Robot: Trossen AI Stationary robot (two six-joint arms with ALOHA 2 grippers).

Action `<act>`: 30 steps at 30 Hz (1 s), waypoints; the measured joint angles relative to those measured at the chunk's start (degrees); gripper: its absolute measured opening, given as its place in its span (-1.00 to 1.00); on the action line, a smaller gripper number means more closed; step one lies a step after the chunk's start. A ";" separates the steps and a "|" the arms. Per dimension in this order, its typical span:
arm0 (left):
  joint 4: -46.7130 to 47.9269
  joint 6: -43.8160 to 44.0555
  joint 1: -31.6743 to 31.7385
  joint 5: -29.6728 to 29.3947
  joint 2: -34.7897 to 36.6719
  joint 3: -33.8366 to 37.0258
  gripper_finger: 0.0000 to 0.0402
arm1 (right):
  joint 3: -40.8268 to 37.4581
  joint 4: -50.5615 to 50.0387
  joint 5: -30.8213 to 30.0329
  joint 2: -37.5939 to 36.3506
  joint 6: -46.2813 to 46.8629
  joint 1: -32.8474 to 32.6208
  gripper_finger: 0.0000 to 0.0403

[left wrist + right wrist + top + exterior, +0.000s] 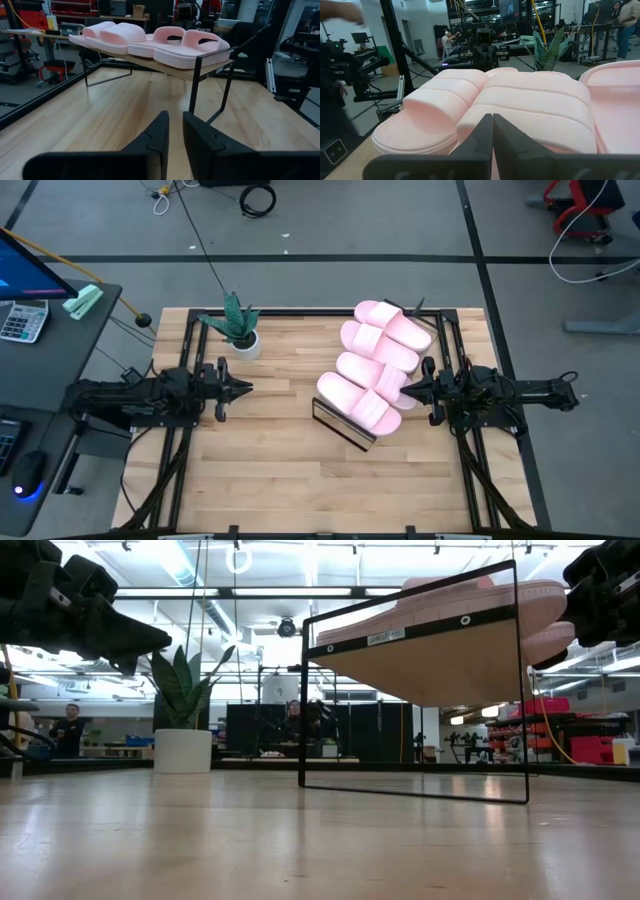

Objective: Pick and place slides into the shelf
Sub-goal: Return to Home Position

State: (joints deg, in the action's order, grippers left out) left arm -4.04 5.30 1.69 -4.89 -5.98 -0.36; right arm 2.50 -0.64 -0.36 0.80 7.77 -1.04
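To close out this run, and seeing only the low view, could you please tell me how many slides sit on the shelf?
Observer: Four slides, side by side along the shelf.
Operator: Is either gripper holding anything?
Observer: No; the left gripper is barely open and empty.
Operator: And the right?
Observer: The right gripper is shut, empty, close beside the slides.

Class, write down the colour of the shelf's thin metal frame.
Black; the shelf's frame shows best in the low view.
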 joint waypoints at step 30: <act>0.01 0.00 0.00 0.00 0.00 0.00 -0.74 | -0.02 0.02 0.02 0.00 0.00 0.00 -0.93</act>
State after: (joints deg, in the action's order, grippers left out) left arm -4.03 5.30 1.69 -4.89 -5.98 -0.36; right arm 2.48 -0.62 -0.34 0.80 7.77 -1.04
